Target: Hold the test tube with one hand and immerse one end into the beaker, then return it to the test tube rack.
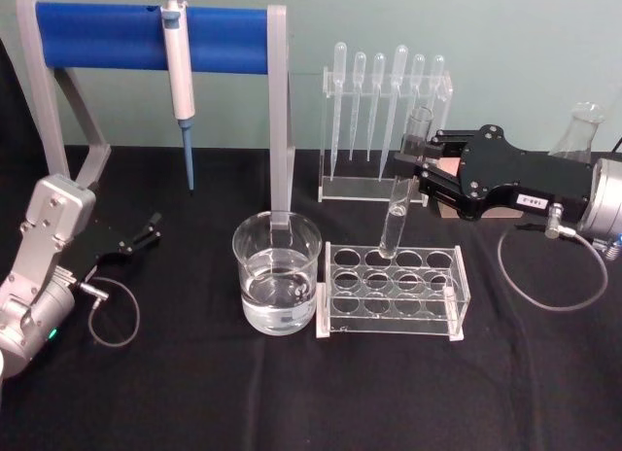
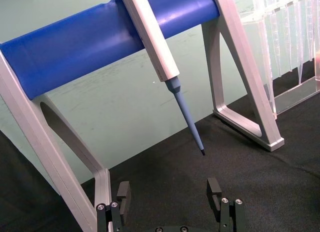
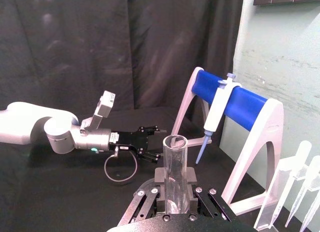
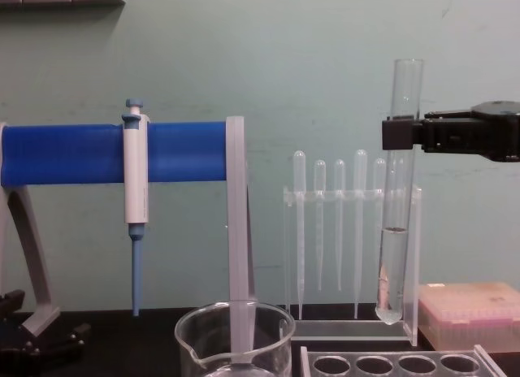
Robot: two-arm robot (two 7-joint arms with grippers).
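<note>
My right gripper is shut on the test tube, gripping it near the rim. The tube hangs nearly upright with a little clear liquid in its lower part. In the chest view the test tube has its round bottom just above the rack, held by the right gripper. The right wrist view looks down the test tube between the fingers. The beaker, partly filled with water, stands left of the rack, apart from the tube; its rim shows as the beaker in the chest view. My left gripper rests open at the table's left.
A clear plastic rack with round holes sits under the tube. Behind the beaker stands a blue-barred grey stand holding a white-and-blue pipette. A dropper rack, a pink box and a glass flask stand behind.
</note>
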